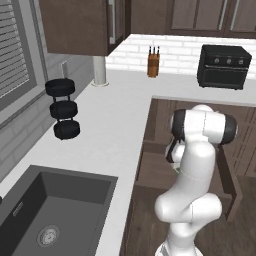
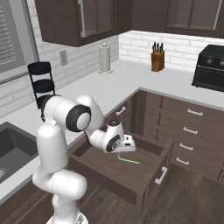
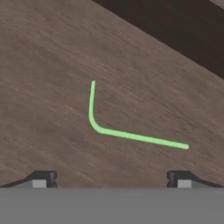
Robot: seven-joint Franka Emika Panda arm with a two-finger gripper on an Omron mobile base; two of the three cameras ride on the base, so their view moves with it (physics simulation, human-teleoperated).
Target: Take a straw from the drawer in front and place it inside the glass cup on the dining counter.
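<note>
Dark wood grain of the drawer (image 3: 48, 65) floor spans the hand view, with the light-green straw (image 3: 127, 135) lying flat on it at frame centre, bent in an L. The gripper (image 3: 111, 179) shows two tips spread wide at the bottom edge, holding nothing; the straw sits above and between them, apart from both. In the right base view the straw (image 2: 129, 160) lies mid-frame in the pulled-out drawer (image 2: 148, 186).

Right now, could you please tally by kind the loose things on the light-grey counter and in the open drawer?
Light-green bent straw in the drawer: 1
Knife block: 1
Paper towel roll: 1
Black three-tier stand: 1
Black toaster oven: 1
Total: 5
</note>
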